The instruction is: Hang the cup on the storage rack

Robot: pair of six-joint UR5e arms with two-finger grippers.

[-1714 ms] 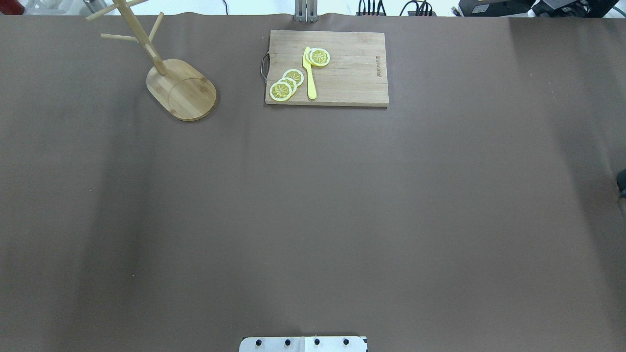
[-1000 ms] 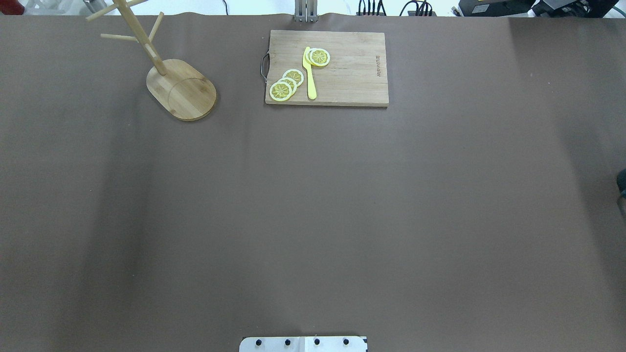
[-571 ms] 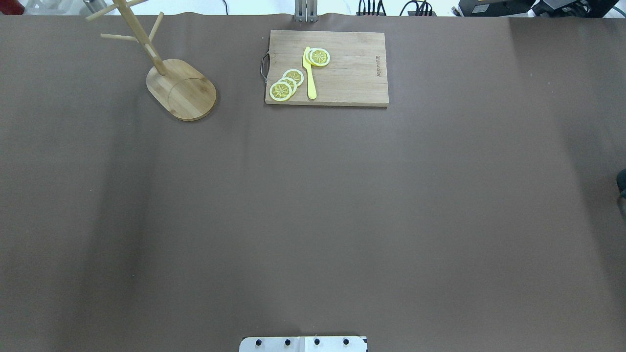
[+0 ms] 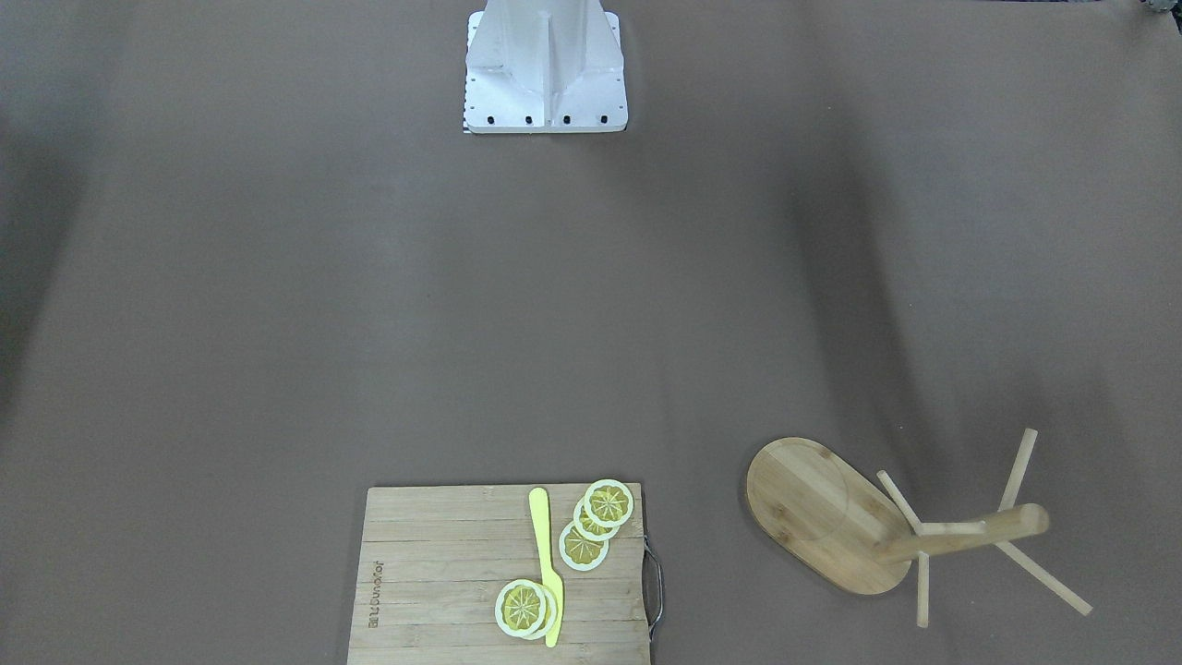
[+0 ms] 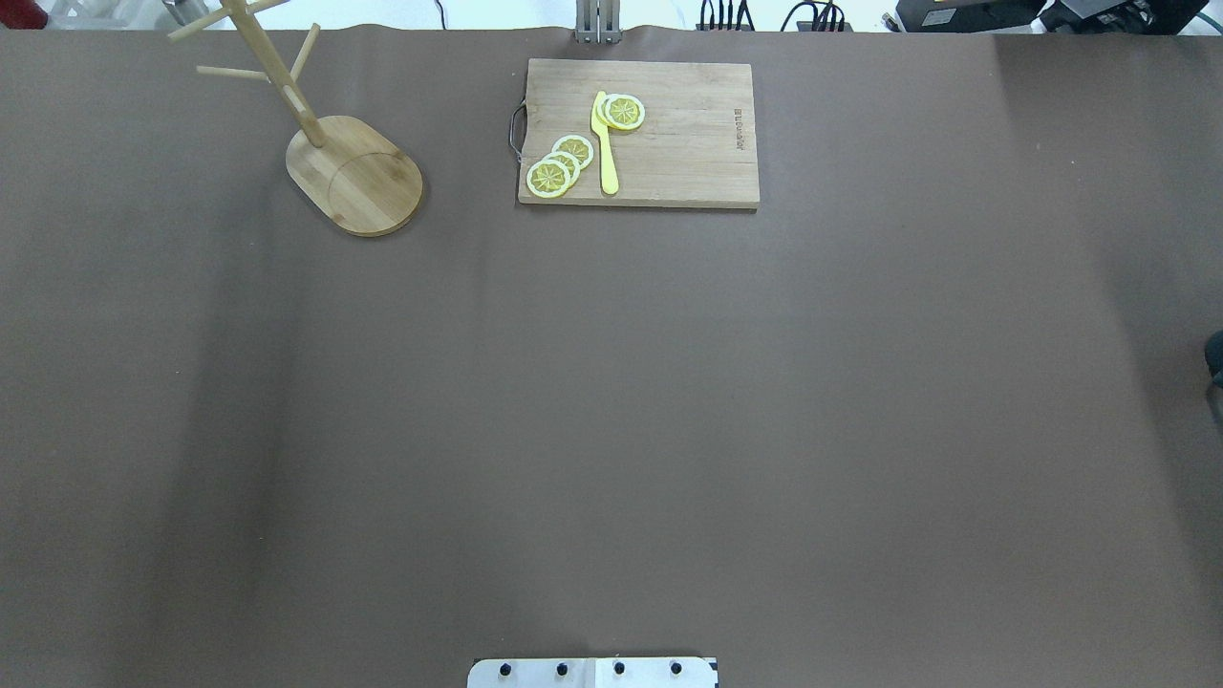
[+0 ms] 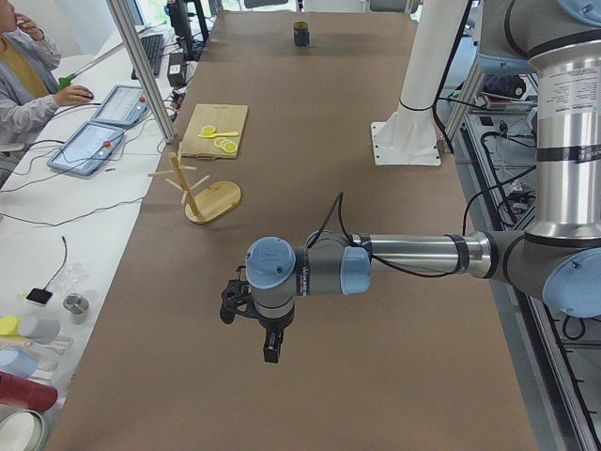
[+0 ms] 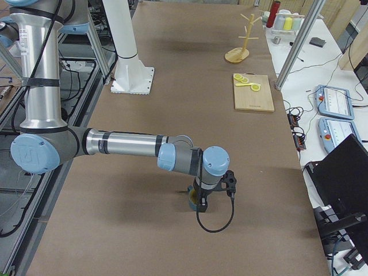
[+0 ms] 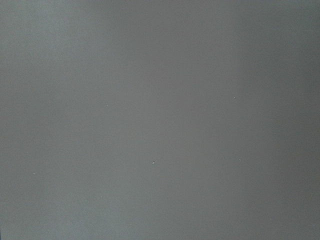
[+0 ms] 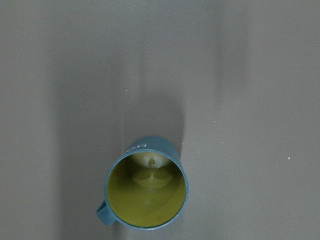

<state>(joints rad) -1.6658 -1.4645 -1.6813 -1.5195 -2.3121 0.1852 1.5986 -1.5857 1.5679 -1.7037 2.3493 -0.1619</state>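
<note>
The cup [image 9: 146, 189] is a blue-grey mug with a yellow inside. It stands upright on the brown table straight below the right wrist camera, handle to the lower left. It also shows far off in the exterior left view [image 6: 300, 33]. In the exterior right view my right gripper [image 7: 199, 202] hangs just over the cup [image 7: 192, 199]; I cannot tell whether it is open or shut. The storage rack [image 5: 355, 178] stands at the far left, also in the front-facing view [image 4: 820, 525]; its pegs are bare. My left gripper [image 6: 271, 353] hangs over bare table near the left end; whether it is open or shut cannot be told.
A wooden cutting board [image 5: 688, 143] with lemon slices and a yellow knife [image 5: 604, 143] lies at the far middle, also in the front-facing view [image 4: 434, 573]. The robot's white base [image 4: 545, 74] stands at the near edge. An operator [image 6: 23, 80] sits beyond the table's far side.
</note>
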